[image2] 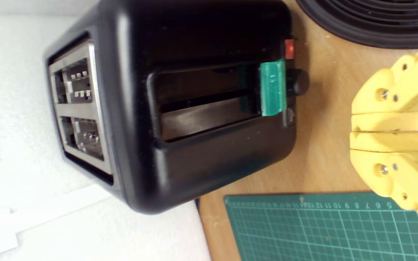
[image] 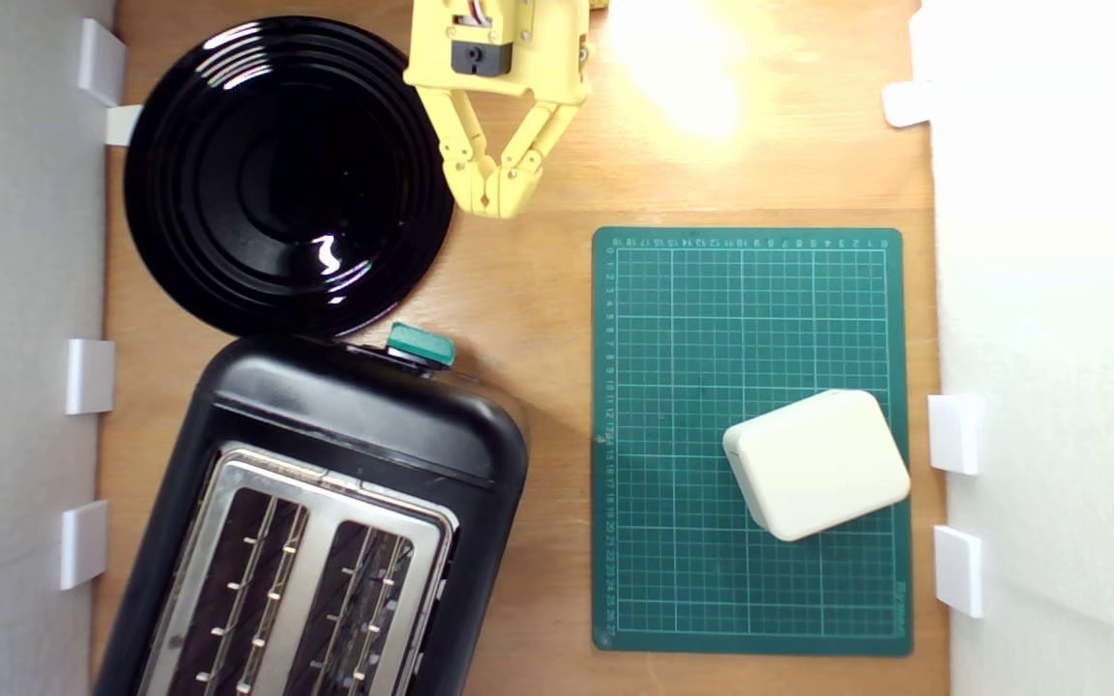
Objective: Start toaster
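Note:
The glossy black toaster [image: 325,503] with a silver top plate and two slots stands at the exterior view's lower left. Its teal-green lever knob [image: 420,344] juts from the end face. In the wrist view the toaster [image2: 180,108] shows that end face, with the knob [image2: 273,88] at the table end of its slot, a red light [image2: 289,49] beside it. My yellow gripper [image: 497,205] hangs at top centre, shut and empty, well clear of the knob. The wrist view shows the gripper [image2: 354,132] with fingertips pressed together.
A round black plate [image: 286,174] lies just beyond the toaster, next to my gripper. A green cutting mat [image: 673,319] lies at the exterior view's right with a small cream rounded box [image: 816,464] on it. White walls with clips [image: 91,375] border the wooden table.

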`<act>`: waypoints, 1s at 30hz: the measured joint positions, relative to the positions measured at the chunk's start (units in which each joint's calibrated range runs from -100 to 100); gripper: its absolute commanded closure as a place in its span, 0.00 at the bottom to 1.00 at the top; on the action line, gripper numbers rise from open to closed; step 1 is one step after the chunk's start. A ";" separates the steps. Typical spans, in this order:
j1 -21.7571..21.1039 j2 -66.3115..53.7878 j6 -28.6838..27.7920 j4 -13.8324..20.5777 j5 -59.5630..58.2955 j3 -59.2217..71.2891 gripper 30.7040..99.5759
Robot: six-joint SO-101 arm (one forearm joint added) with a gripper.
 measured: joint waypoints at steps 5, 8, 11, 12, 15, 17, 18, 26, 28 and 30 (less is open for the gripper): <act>-0.45 -2.17 -0.11 -0.96 -4.26 8.62 0.99; -0.09 -2.25 0.05 -0.96 -5.28 11.58 0.99; -0.36 -2.25 0.16 -3.27 -5.36 13.72 0.99; -0.45 -2.25 0.16 -3.37 -5.36 14.74 0.99; 0.18 -2.25 0.16 -2.99 -5.36 17.33 0.99; 0.00 -2.25 0.16 -3.47 -5.45 19.09 0.99; 0.18 -2.17 0.11 -4.14 -5.45 19.56 0.99; 0.18 -2.25 -0.05 -4.04 -5.53 20.20 0.99; 0.18 -2.25 -0.97 -4.04 -5.53 20.20 0.99; 0.09 -2.25 -1.56 -4.04 -5.53 20.20 0.99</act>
